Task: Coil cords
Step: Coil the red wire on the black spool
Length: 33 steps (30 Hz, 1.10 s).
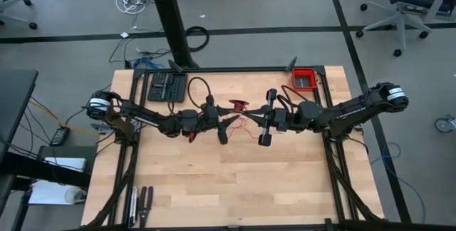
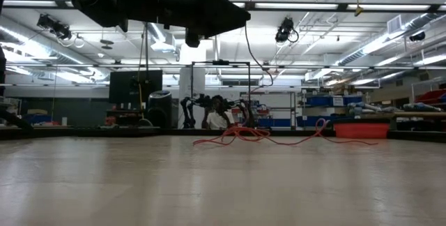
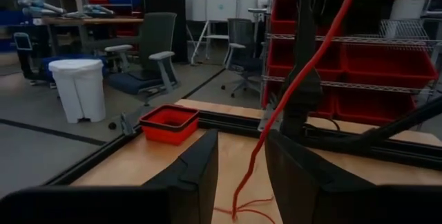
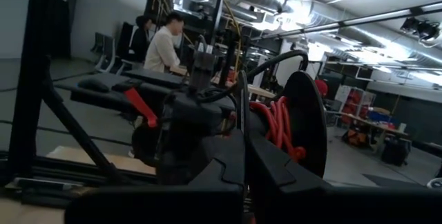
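High view: cord [image 1: 239,108] mid-table, edges well apart.

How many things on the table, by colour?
Red: 2, the cord and the bin
Black: 1, the ridged tray
Dark tools at the near left edge: exact count unclear, left out
Total: 3

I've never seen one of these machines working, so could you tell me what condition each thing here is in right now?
Cord: partly bundled on the table, one strand rising between the arms.
Left gripper: open, strand passing between its fingers.
Right gripper: shut, above the table.
Red bin: upright at the table's far corner; contents cannot be told.
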Tool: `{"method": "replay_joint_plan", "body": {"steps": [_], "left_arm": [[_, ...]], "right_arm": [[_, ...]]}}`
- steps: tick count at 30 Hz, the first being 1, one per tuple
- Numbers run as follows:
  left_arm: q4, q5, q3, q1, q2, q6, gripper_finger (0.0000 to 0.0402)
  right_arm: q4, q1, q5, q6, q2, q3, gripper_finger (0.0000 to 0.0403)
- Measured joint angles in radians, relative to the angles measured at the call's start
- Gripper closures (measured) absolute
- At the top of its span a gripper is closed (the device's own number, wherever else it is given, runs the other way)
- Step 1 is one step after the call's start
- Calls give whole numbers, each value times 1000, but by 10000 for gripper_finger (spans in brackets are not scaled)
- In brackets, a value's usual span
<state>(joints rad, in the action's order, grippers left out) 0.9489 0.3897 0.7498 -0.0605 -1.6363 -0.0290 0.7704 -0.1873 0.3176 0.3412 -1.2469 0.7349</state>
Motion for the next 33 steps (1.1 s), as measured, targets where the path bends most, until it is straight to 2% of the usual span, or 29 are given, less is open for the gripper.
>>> {"method": "replay_joint_plan", "body": {"steps": [6,11,15,21,24,33], "left_arm": [[2,2,0,0,0,2,286],[10,-1,0,2,0,-7,346],[27,-42,0,2,0,-6,394],[19,-38,0,2,0,3,400],[-33,10,0,1,17,50,400],[-270,-2,0,-1,165,132,401]], "right_arm": [[2,0,-4,-8,0,0,402],[11,1,-33,-41,-3,0,402],[14,1,-34,-46,-9,0,402],[-12,-1,-25,-45,0,0,402],[-62,-10,-9,-44,38,0,402],[-396,-33,71,-112,176,0,402]]}}
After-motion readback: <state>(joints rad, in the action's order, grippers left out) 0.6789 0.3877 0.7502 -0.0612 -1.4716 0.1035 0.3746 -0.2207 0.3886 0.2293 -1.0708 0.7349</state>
